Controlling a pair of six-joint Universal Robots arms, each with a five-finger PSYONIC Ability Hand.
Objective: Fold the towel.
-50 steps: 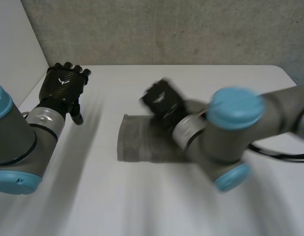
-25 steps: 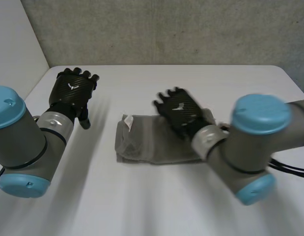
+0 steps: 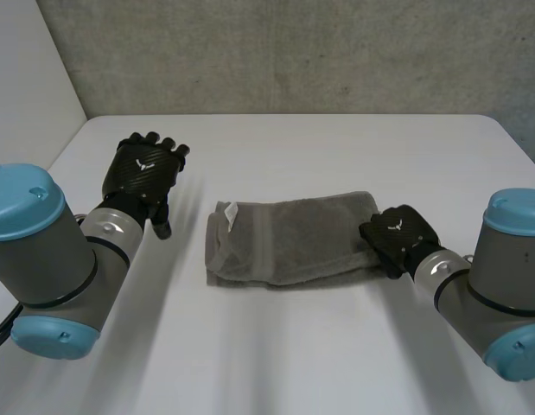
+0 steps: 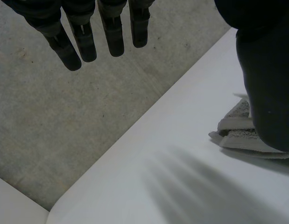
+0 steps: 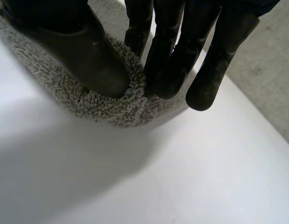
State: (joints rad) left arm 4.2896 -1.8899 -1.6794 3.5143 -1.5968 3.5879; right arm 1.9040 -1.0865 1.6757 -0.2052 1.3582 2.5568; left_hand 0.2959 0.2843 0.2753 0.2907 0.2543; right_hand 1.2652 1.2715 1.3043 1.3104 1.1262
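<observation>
I see bare table (image 3: 276,346) open on the near side of the towel (image 3: 293,246) and behind it up to the grey wall (image 3: 293,52). A free gap lies between the left robot hand (image 3: 146,173), fingers straight, and the towel's left end. The right robot hand (image 3: 397,238), pinching the towel's right end, blocks that side.

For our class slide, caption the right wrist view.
Right hand pinches one end of the grey towel on the white table.

Right hand (image 5: 83,51) tight around towel (image 5: 95,105) edge
</observation>
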